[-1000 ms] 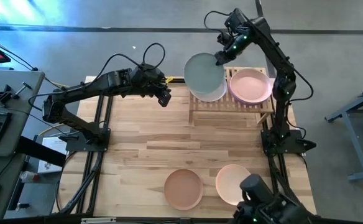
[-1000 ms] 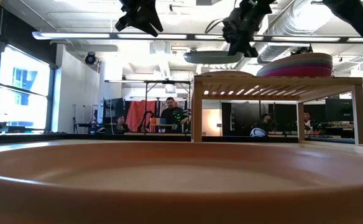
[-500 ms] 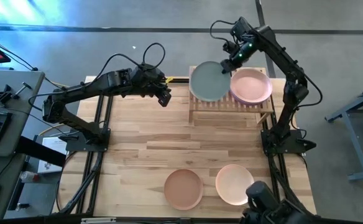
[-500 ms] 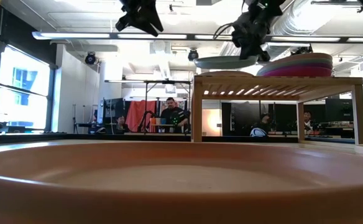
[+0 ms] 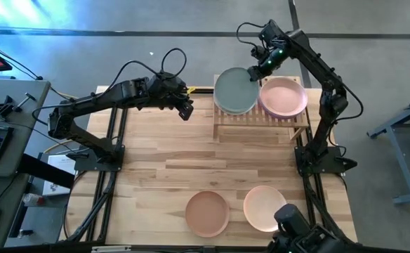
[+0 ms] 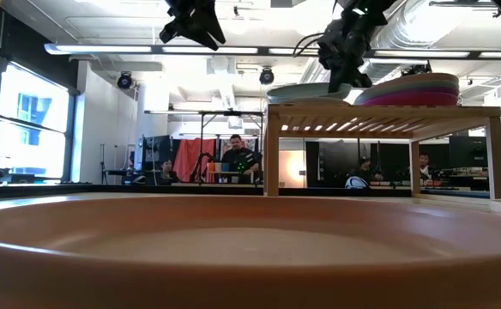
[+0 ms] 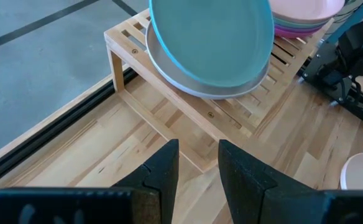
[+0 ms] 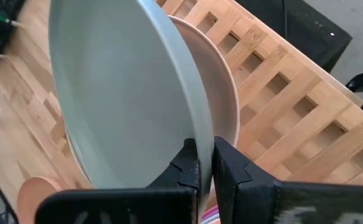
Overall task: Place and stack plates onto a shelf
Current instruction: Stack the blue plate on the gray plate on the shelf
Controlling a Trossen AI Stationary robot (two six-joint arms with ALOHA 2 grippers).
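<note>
- Lighting bright, even, from overhead; low view shows ceiling strip lights (image 6: 105,49) glaring.
- Window (image 6: 29,129) on that view's left blown out.
- Terracotta plate (image 6: 250,249) right at the low lens, soft blur.
- Table (image 5: 156,176) shadows faint, soft.
- Left gripper (image 7: 197,168) fingers blurred in its wrist view.

matt plates (image 5: 236,92), slatted light-wood shelf (image 5: 282,121)

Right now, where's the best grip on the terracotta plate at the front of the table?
Take the terracotta plate by its raised rim, one finger inside and one outside, coming from above. It lies flat and upright on the table, so only the rim offers an edge. Its left side is clearest; the peach plate sits close on the right.
</note>
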